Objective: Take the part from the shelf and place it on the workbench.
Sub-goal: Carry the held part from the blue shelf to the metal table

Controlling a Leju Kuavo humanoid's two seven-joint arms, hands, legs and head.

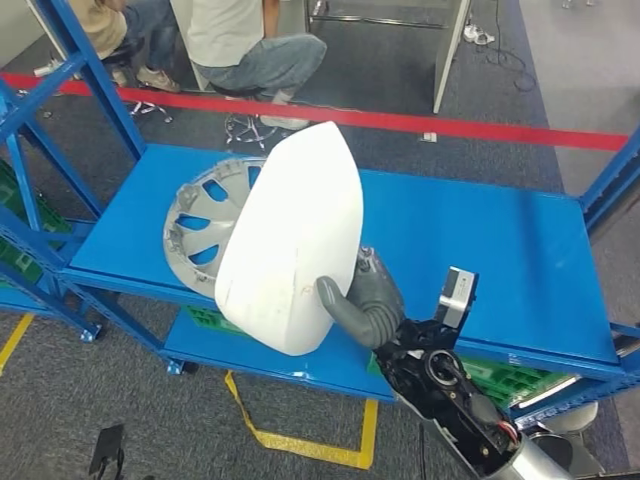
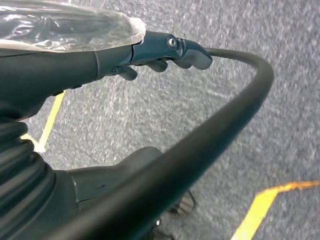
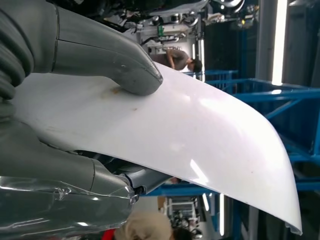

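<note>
Right hand [image 1: 371, 300] clamped on the white part [image 1: 290, 240], thumb [image 3: 113, 62] pressed flat on the outer shell, other fingers tucked under the edge on the inner side. Held up off the shelf [image 1: 483, 250], tilted, narrow end pointing away from the fingers. Faint orange smudge on the shell just beside the thumb tip.

Left hand [image 2: 151, 52] down low over grey carpet [image 2: 234, 130], fingers roughly straight and a bit apart, holding nothing. Black curved bar [image 2: 211, 145] crossing just past the fingertips, can't tell if touching. Yellow floor tape [image 2: 264, 205] further out.

Beyond the part, on the blue shelf top: silver hubcap [image 1: 196, 225], lying flat, partly hidden behind the shell. Rest of that shelf top bare blue. Green crates [image 1: 513, 380] on the lower level, contents not visible.

Further back, red line [image 1: 453, 122] on the floor, then seated people [image 1: 241, 45] in jeans.
</note>
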